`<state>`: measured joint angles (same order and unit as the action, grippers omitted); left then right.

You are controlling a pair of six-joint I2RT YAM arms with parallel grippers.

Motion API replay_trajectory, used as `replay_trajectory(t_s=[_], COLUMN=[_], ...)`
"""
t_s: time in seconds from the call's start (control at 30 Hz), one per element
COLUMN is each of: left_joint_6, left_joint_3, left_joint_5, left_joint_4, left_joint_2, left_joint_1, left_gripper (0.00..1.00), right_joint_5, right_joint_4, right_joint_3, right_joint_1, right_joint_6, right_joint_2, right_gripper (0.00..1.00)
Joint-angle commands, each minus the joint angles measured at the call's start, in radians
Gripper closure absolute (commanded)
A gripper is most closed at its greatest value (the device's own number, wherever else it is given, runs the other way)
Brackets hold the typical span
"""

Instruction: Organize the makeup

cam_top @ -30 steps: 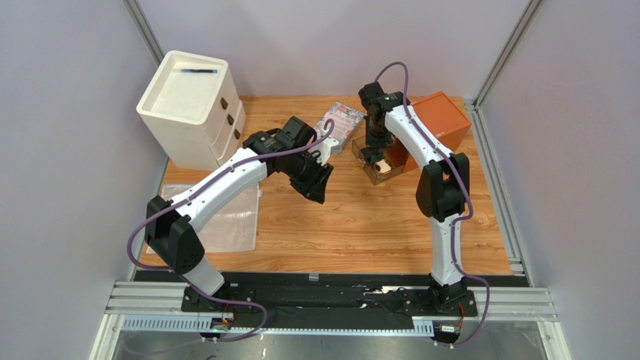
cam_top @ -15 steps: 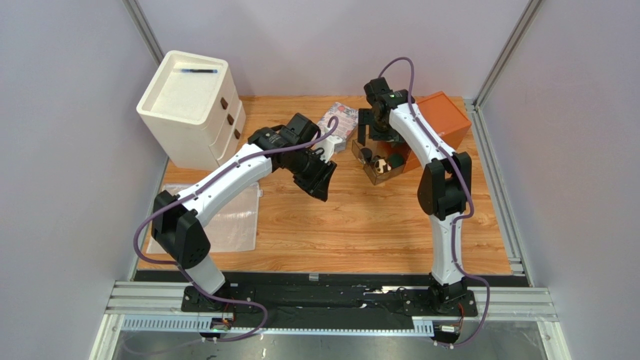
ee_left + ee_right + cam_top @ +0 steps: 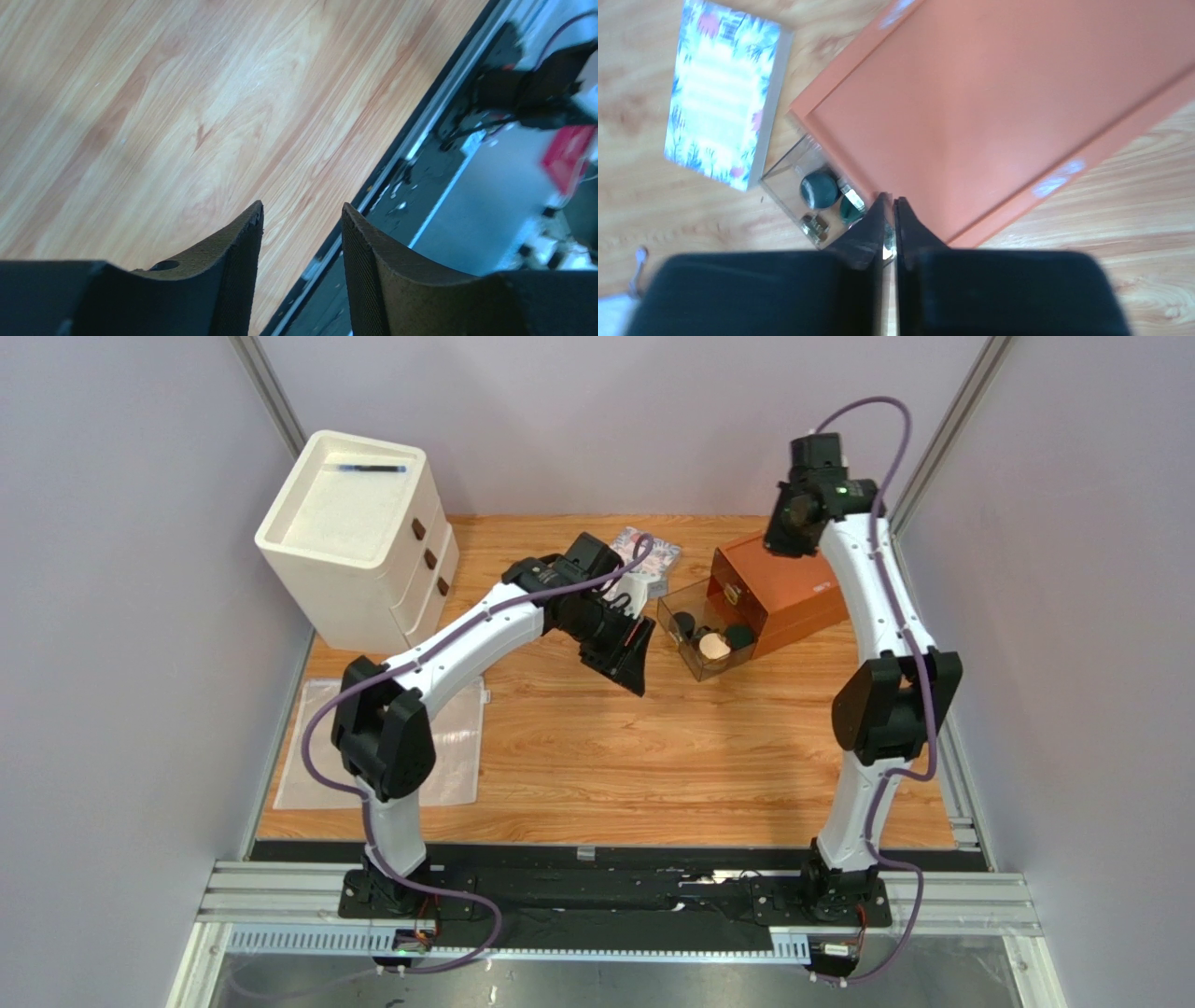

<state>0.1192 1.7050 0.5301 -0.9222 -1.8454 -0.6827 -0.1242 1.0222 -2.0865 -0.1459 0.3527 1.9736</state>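
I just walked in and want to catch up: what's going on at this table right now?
Two robot arms are tidying makeup. Some pieces, including two dark green discs, lie in a small clear bin beside the orange box. The right claw is raised over the orange box, nearly closed and holding nothing. The left claw hovers open above the wooden table near the bin, also empty.
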Motion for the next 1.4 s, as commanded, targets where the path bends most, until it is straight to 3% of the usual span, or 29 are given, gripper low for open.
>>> replay_trajectory(t_s=[0.0, 0.03, 0.17, 0.27, 0.6, 0.83, 1.13, 1.37], left_joint_6=[0.199, 0.239, 0.436, 0.620, 0.961, 1.045, 1.134, 1.333], left_joint_3=[0.039, 0.030, -0.007, -0.065, -0.006, 0.105, 0.566, 0.639], left_joint_5=[0.151, 0.191, 0.257, 0.275, 0.208, 0.123, 0.093, 0.093], left_joint_4=[0.163, 0.239, 0.416, 0.607, 0.865, 0.816, 0.697, 0.845], left_joint_2=[-0.087, -0.100, -0.176, -0.225, -0.434, -0.534, -0.782, -0.900], left_joint_1=[0.040, 0.048, 0.084, 0.107, 0.110, 0.100, 0.012, -0.021], left_gripper=[0.52, 0.54, 0.80, 0.91, 0.96, 0.98, 0.97, 0.96], right_joint_5=[0.060, 0.061, 0.083, 0.103, 0.173, 0.205, 0.229, 0.235], right_joint_4=[-0.014, -0.011, -0.011, -0.013, 0.003, 0.003, 0.015, 0.019], right_joint_3=[-0.027, -0.029, -0.026, -0.033, -0.032, -0.021, -0.003, -0.003], right_joint_1=[0.115, 0.136, 0.204, 0.226, 0.244, 0.252, 0.253, 0.255], right_joint_6=[0.022, 0.017, 0.011, 0.012, 0.008, 0.008, 0.006, 0.000], right_joint_2=[0.002, 0.010, 0.060, 0.106, 0.182, 0.179, 0.186, 0.188], right_gripper=[1.00, 1.00, 1.00, 1.00, 1.00, 1.00, 1.00, 1.00])
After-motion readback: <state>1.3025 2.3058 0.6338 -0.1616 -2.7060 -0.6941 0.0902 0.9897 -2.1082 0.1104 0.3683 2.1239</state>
